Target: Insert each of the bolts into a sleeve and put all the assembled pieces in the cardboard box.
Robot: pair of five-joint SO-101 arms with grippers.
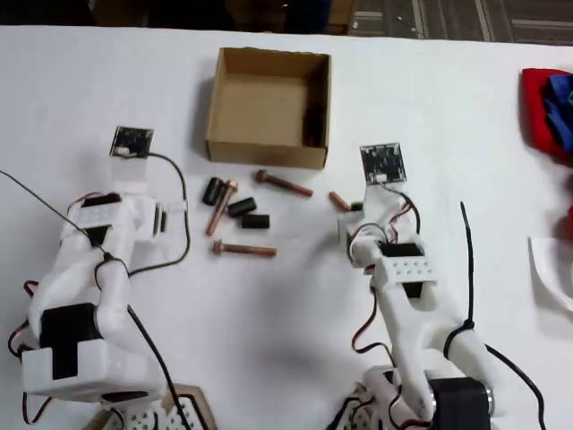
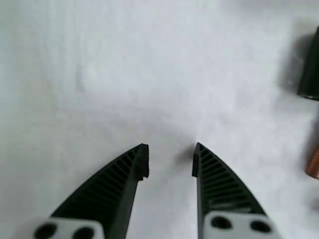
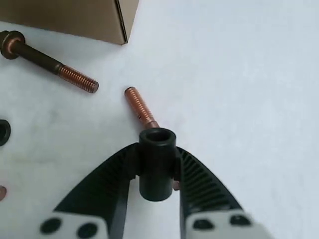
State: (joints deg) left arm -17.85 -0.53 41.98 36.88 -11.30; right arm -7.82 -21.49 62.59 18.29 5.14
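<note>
The cardboard box (image 1: 269,103) stands open at the back of the table, with one black sleeve (image 1: 313,125) against its right wall. In front of it lie three loose copper bolts (image 1: 284,183) (image 1: 221,206) (image 1: 244,249) and three black sleeves (image 1: 212,190) (image 1: 242,207) (image 1: 256,220). My right gripper (image 3: 157,154) is shut on an upright black sleeve (image 3: 157,167), just above a fourth bolt (image 3: 141,107) lying on the table; the sleeve's top opening looks empty. My left gripper (image 2: 170,157) is open over bare table, left of the pile, with a sleeve (image 2: 311,69) and a bolt tip (image 2: 314,162) beside it.
A red and blue bundle (image 1: 548,98) lies at the table's right edge, with a white curved object (image 1: 551,269) below it. Black cables trail from both arms. In the right wrist view the box corner (image 3: 122,22) and another bolt (image 3: 50,62) are close by.
</note>
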